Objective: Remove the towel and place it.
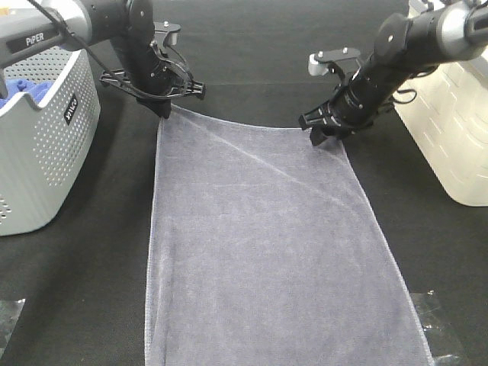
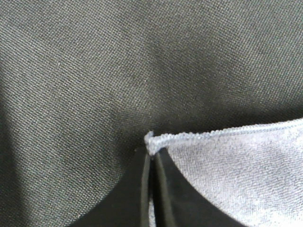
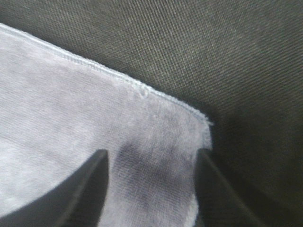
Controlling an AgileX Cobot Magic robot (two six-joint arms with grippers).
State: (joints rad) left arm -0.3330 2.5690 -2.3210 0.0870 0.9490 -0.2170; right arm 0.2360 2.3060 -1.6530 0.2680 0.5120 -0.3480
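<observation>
The slate-grey towel [image 1: 267,244] lies spread flat on the black table, running from the far middle to the near edge of the exterior view. My left gripper [image 1: 164,110] is shut on its far left corner; the left wrist view shows the hemmed towel [image 2: 236,165] corner pinched between the closed left gripper [image 2: 152,153]. My right gripper [image 1: 326,136] hovers at the far right corner. In the right wrist view the right gripper [image 3: 152,156] is open, its fingers [image 3: 90,189] apart over the towel [image 3: 71,104] corner, which lies flat.
A grey perforated basket [image 1: 46,137] holding a bright blue cloth [image 1: 30,88] stands at the left. A white container [image 1: 450,130] stands at the right. Clear plastic scraps [image 1: 8,320] lie near the front corners of the black table [image 1: 84,290].
</observation>
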